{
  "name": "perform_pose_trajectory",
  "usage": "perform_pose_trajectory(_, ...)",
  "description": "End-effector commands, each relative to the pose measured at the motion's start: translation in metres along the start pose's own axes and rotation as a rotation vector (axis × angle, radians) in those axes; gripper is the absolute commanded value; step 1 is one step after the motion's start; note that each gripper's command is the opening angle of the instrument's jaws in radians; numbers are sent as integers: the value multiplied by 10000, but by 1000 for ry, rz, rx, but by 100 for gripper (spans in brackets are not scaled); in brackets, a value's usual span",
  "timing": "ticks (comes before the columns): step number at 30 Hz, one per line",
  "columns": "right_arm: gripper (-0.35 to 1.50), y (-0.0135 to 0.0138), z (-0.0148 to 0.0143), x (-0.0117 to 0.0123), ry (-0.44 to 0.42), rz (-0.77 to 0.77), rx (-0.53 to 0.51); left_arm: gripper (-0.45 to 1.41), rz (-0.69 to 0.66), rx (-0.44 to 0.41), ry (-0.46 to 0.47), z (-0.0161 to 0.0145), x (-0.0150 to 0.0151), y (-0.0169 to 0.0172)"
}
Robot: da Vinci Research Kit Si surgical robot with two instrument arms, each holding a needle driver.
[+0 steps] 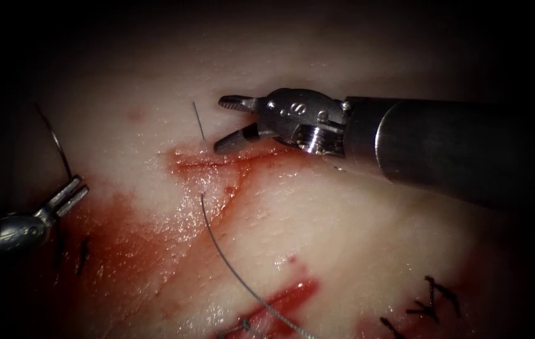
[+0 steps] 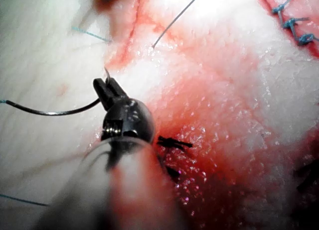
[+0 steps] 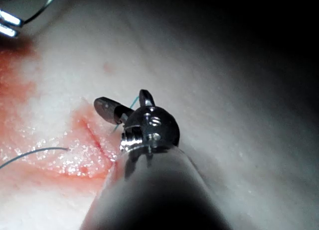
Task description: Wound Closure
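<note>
Overhead, right gripper [image 1: 222,124] agape, empty.

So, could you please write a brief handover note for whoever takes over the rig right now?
Left tool: jaws shut on the needle near one end of its curve, clear of the tissue, left of the cut.
Right tool: jaws open, holding nothing, over the cut beside a short thread end.
Thread leaves the tissue below the cut and trails down.
Done: knotted stitches lower right.
Left: this cut looks open.
</note>
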Motion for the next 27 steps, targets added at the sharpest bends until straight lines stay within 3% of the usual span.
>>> perform_pose_trajectory(1, 105, 9, 17, 1, 50, 91, -4, -45, 1, 1, 2, 9, -1, 0)
perform_pose_trajectory(3, 106, 21, 26, -9, 84, 235, -6, -45, 1, 1, 2, 9, -1, 0)
perform_pose_trajectory(9, 126, 39, 53, -37, 109, 396, 23, -45, -3, 0, 1, 9, -1, 0)
perform_pose_trajectory(14, 125, 50, 83, -61, 131, 437, 33, -45, -3, 1, 1, 8, -2, 1)
perform_pose_trajectory(18, 125, 55, 91, -67, 134, 439, 33, -45, -2, 1, 1, 8, -2, 1)
perform_pose_trajectory(27, 106, 48, 110, -81, 103, 432, 69, -45, 0, -1, 0, 7, -3, 1)
